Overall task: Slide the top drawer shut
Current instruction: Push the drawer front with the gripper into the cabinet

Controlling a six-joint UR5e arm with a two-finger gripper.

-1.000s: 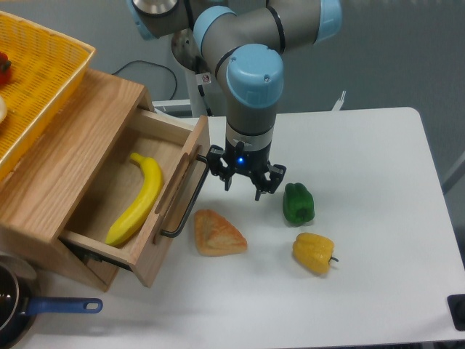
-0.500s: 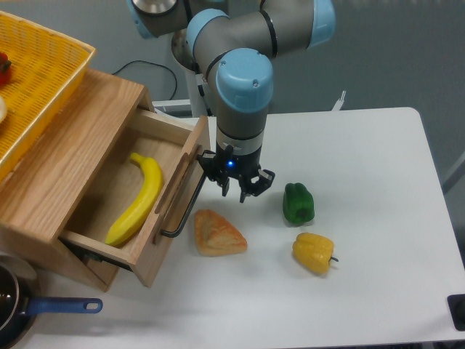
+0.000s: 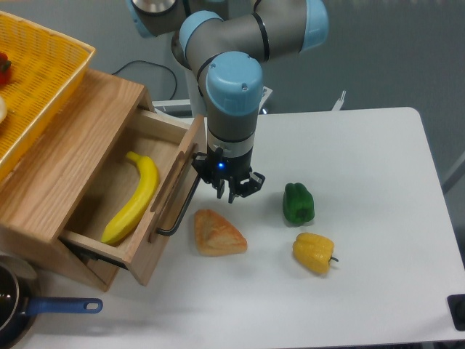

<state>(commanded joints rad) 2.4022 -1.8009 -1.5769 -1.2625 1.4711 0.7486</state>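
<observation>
— Where is the gripper (image 3: 227, 190) in relation to the top drawer (image 3: 131, 205)?

— Right at its front. The top drawer sticks well out of the wooden cabinet (image 3: 69, 145), and the gripper hangs just beside the upper end of the front panel, close against the black bar handle (image 3: 183, 208). From here I can't tell if a finger actually touches the handle or the panel.

— Are the fingers spread or pressed together?

— The short black fingers stand a little apart, pointing down at the table (image 3: 378, 240), with nothing between them. A small blue light glows on the wrist just above.

— What's in the drawer?

— One banana (image 3: 134, 198), lying lengthwise on the drawer floor, its curved end toward the back.

— Any other containers?

— A yellow basket (image 3: 40, 80) sits on top of the cabinet at the left edge; something red and something pale peek in at the very border, too cut off to name. At the lower left corner there's a dark pot with a blue handle (image 3: 59, 306), mostly out of view.

— And on the table itself?

— A triangular piece of bread (image 3: 216, 233) lies just below the gripper, near the lower end of the handle. To the right sit a green pepper (image 3: 298, 203) and a yellow pepper (image 3: 314, 252), near each other and apart from the drawer.
</observation>
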